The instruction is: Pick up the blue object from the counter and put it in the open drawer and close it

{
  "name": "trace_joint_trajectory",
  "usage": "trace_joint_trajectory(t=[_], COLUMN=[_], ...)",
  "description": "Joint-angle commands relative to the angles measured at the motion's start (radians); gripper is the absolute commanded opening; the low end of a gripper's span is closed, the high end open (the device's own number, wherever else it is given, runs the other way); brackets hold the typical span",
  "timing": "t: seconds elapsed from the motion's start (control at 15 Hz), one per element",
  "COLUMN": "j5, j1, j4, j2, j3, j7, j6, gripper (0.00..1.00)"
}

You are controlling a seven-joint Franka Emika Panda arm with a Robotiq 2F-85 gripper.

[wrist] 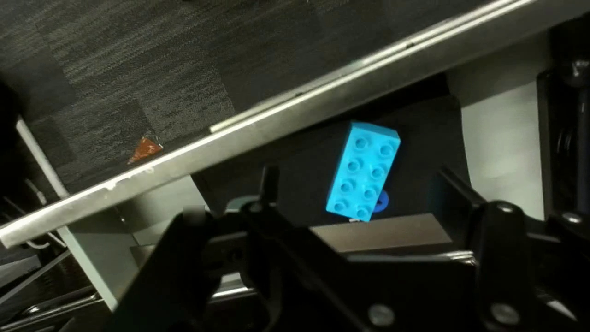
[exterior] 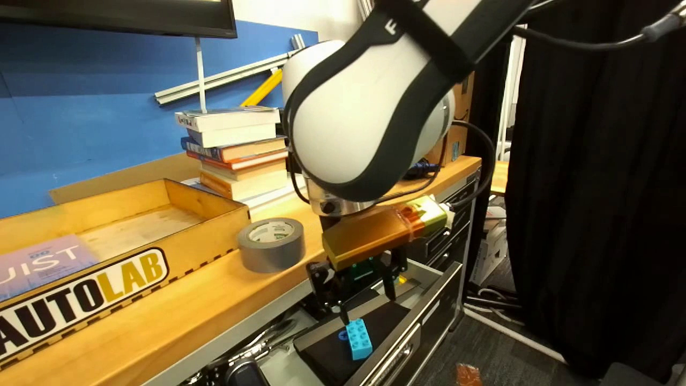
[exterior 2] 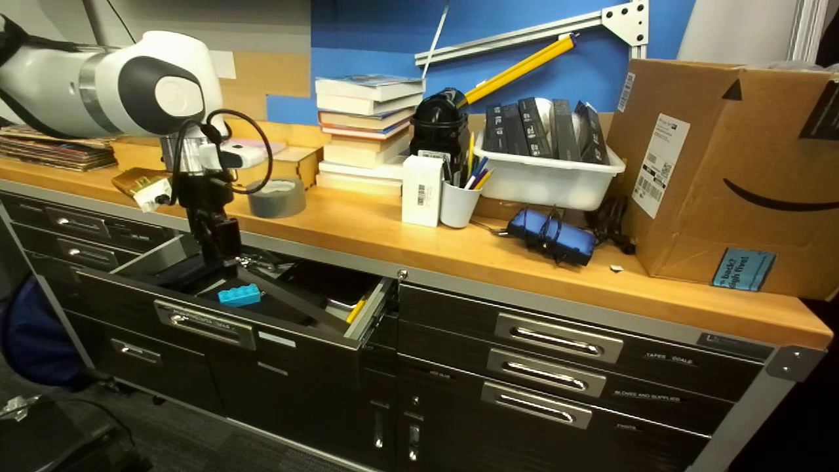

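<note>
The blue object is a bright cyan-blue studded block. It lies inside the open drawer, on a dark surface near the drawer's front wall, in both exterior views. My gripper is open and points down over the drawer, also seen in an exterior view. In the wrist view the block shows between and beyond the two spread fingers, and nothing is held. The drawer's front edge runs past the block. The counter is the light-brown worktop behind the drawer.
A grey tape roll stands on the counter close to the gripper. A wooden AUTOLAB tray and a book stack are beside it. A small dark-blue ring lies by the block. Tools and a yellow item are in the drawer.
</note>
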Motion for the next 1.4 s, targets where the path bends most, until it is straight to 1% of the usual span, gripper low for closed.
trace_joint_trajectory(t=[0.0, 0.07, 0.2, 0.33, 0.4, 0.6, 0.73, 0.87, 1.0, 1.07, 1.33], j5=[0.091, 0.106, 0.135, 0.144, 0.130, 0.120, 0.116, 0.101, 0.078, 0.047, -0.128], j1=[-0.025, -0.029, -0.041, -0.052, -0.054, -0.052, -0.047, -0.037, -0.021, -0.008, 0.041], j4=[-0.130, -0.143, -0.153, -0.142, -0.133, -0.120, -0.109, -0.110, -0.112, -0.112, -0.090], j2=[-0.133, -0.139, -0.112, -0.045, 0.001, 0.090, 0.142, 0.172, 0.190, 0.198, 0.223], j3=[0.003, 0.002, -0.006, -0.005, 0.002, 0.007, 0.007, 0.003, -0.004, -0.009, -0.033], j7=[-0.166, -0.201, -0.277, -0.333, -0.328, -0.328, -0.294, -0.211, -0.105, -0.028, 0.247], j6=[-0.046, -0.080, -0.125, -0.140, -0.140, -0.121, -0.103, -0.040, 0.048, 0.097, 0.172], gripper=[1.00, 1.00, 1.00, 1.00, 0.99, 1.00, 1.00, 1.00, 1.00, 1.00, 1.00])
